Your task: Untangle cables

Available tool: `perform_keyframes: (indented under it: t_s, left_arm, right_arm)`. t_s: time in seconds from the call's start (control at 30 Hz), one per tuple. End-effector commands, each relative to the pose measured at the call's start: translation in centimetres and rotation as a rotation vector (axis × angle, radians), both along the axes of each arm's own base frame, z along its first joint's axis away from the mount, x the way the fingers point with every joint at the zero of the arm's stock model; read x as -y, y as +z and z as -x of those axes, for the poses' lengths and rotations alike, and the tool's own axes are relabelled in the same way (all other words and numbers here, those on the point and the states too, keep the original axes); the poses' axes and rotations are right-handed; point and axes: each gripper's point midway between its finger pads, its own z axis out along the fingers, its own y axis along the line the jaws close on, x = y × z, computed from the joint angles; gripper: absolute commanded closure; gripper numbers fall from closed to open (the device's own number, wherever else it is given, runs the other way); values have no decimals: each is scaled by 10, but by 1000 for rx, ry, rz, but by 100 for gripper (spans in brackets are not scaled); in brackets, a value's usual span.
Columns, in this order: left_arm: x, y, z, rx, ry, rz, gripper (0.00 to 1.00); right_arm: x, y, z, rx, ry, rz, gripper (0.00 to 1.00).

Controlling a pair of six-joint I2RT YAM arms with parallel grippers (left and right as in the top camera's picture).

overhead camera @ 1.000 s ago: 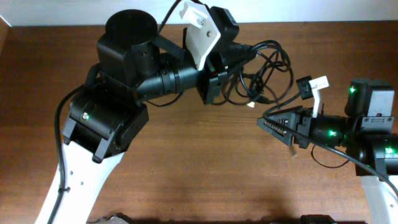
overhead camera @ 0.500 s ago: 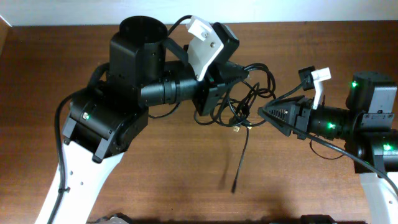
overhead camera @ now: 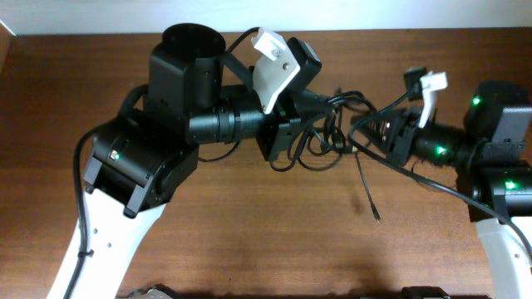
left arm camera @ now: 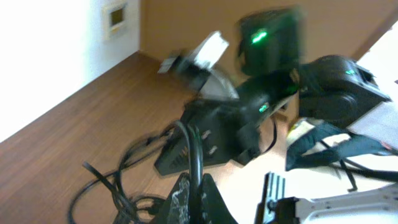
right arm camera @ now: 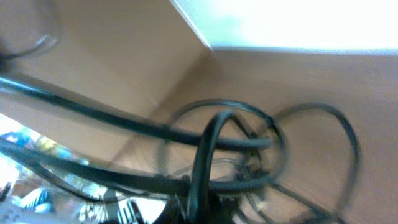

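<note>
The cables [overhead camera: 332,137] are hanging as one tangle between my two grippers, over the far middle of the table [overhead camera: 249,237]. My left gripper [overhead camera: 320,101] is clamping fully onto a black strand of that tangle. In the left wrist view the strand is running straight up from between my closed fingers [left arm camera: 179,200]. My right gripper [overhead camera: 366,133] is pinching shut on another strand from the opposite side. In the right wrist view that cord is rising from between the tips and crossing two others. The two grippers are sitting near each other, with only the knot between them.

The table's back edge and the white wall [overhead camera: 83,15] are lying just behind the tangle, so room is tight there. Bare wood is stretching wide toward the front. My left arm [overhead camera: 179,100] is filling the space to the tangle's left.

The cords are thin and black, looping over one another several times. One loose end [overhead camera: 372,203] is trailing down toward the front right. Both wrist views are blurring, so I cannot make out the plugs.
</note>
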Motion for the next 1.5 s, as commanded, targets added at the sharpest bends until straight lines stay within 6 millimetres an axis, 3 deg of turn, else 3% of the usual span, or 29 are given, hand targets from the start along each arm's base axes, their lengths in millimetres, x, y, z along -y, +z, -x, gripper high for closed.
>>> perform_keyframes:
  t_s: [0.0,0.13,0.3,0.37,0.43,0.57,0.73,0.8,0.97,1.2,1.47]
  left_arm:
    - [-16,-13,-22,-28,175,-72,100]
    - [-50,-47,-44,-115,422,-212,100]
    - [-52,-60,-40,-156,419,-251,100]
    - [-51,-57,-38,-153,408,-241,100]
    - [-49,-52,-35,-146,394,-223,100]
    - [-51,-39,-32,-111,396,-191,100]
    - [-49,-20,-31,-57,386,-131,100]
    - [-43,-11,-28,-40,349,-94,100]
    - [-29,5,-20,-3,254,-29,100]
    - [-12,30,-5,43,115,70,100]
    - [3,55,22,87,-79,174,100]
  right_arm:
    - [-14,35,24,59,155,-105,96]
    - [-14,60,28,145,151,-127,96]
    - [-9,70,24,184,74,-122,96]
    - [0,59,10,124,-24,-108,96]
    - [19,35,-7,3,-176,-77,96]
    - [38,5,-14,-138,-304,-36,95]
    - [40,-10,-10,-214,-322,-20,41]
    - [39,-16,-7,-248,-322,-15,24]
    - [34,-19,1,-221,-264,16,23]
    - [18,-8,18,-109,-90,14,23]
    - [18,-17,13,-113,-83,37,23]
